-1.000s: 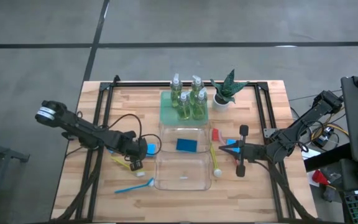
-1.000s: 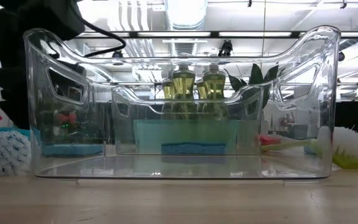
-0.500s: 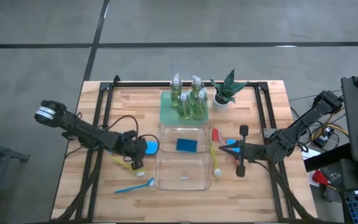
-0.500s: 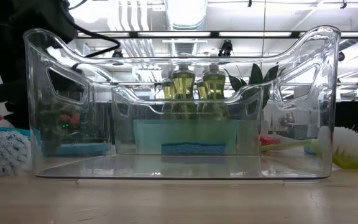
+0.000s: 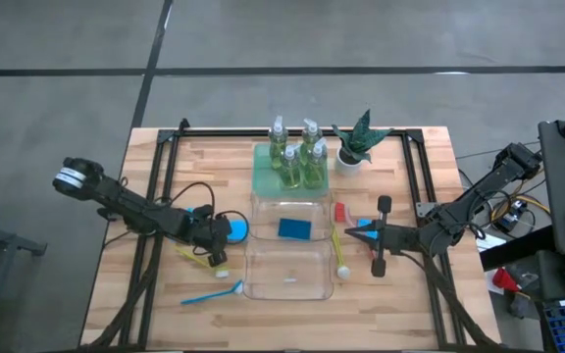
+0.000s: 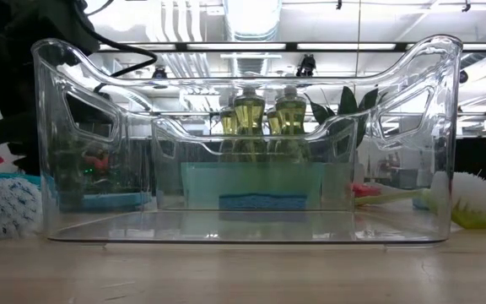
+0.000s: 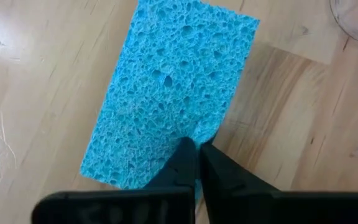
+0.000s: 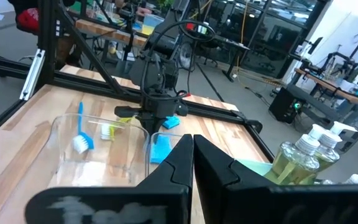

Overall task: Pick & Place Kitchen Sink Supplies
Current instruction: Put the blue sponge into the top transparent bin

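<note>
Here, from above, the left gripper sits low on the table just left of the two clear bins, its tips at a blue sponge lying on the wood. A second sponge already lies in the far bin. The four pump bottles stand on the green tray beside the potted plant; a blue brush and a yellow brush lie on either side of the near bin. The right gripper waits right of the bins.

In the low view, through the near bin's wall, the bottles show behind, and a white brush head rests at the left.

The left wrist view shows the fingers pressed together on the near edge of the sponge, pinching it while it lies flat on the wood.

The right wrist view shows that gripper's fingers squeezed together on nothing.

The step in hand looks like picking up this sponge; next it calls for a lift clear of the table and a carry over the bin wall.
</note>
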`<action>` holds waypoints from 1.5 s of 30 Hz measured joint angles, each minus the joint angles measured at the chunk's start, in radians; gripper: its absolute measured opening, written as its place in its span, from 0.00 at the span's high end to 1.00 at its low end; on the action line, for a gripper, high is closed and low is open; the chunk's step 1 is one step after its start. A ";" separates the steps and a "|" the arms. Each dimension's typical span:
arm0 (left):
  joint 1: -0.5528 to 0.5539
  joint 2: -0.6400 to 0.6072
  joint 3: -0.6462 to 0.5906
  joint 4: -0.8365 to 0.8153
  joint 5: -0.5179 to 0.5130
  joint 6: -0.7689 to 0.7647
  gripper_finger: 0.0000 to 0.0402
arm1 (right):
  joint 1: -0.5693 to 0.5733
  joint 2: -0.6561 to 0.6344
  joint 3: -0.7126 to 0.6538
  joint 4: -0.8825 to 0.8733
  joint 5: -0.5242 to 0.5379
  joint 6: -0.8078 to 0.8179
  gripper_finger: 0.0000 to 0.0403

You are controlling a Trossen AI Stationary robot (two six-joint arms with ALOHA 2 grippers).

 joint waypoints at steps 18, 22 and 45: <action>0.001 -0.019 0.190 -0.357 -0.055 0.023 1.00 | 0.000 0.000 -0.002 -0.001 0.000 -0.001 0.98; 0.000 -0.019 0.262 -0.499 -0.089 0.021 1.00 | 0.000 0.000 -0.003 -0.001 0.000 -0.001 0.98; -0.019 -0.016 0.582 -0.247 -0.491 0.390 1.00 | -0.001 0.000 -0.008 -0.005 0.000 0.002 0.98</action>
